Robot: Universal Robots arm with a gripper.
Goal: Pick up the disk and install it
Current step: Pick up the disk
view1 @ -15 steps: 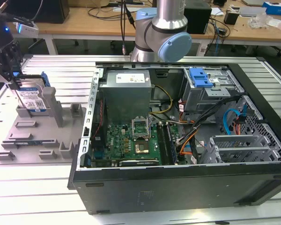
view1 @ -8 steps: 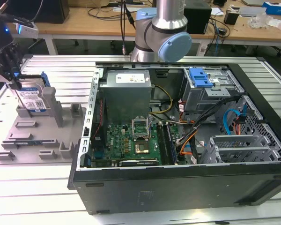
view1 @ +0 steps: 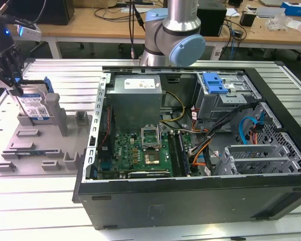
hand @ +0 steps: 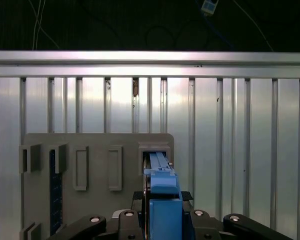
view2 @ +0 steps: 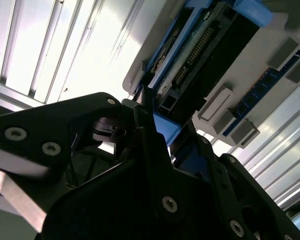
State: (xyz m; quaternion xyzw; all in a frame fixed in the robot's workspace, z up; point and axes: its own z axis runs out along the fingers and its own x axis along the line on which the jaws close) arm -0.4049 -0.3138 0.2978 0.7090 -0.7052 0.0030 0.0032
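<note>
The disk (view1: 34,106), silver-grey with a printed label and a blue carrier frame, stands on edge in a slot of the grey fixture plate (view1: 40,145) at the exterior view's left. My gripper (view1: 14,88) reaches down onto its upper edge from above. In the first wrist view the disk's blue frame (hand: 162,187) sits between the two black fingers, which press against both sides of it; the gripper (hand: 163,201) is shut on it. The second wrist view shows the disk (view2: 200,45) with its connector row, and the gripper (view2: 165,130) clamped on its blue end.
An open computer case (view1: 190,191) lies on the slatted metal table, with the motherboard, cables and a blue-fronted drive bay (view1: 214,83) at its far right. The arm's base (view1: 173,35) stands behind the case. Other grey posts and slots rise from the fixture plate.
</note>
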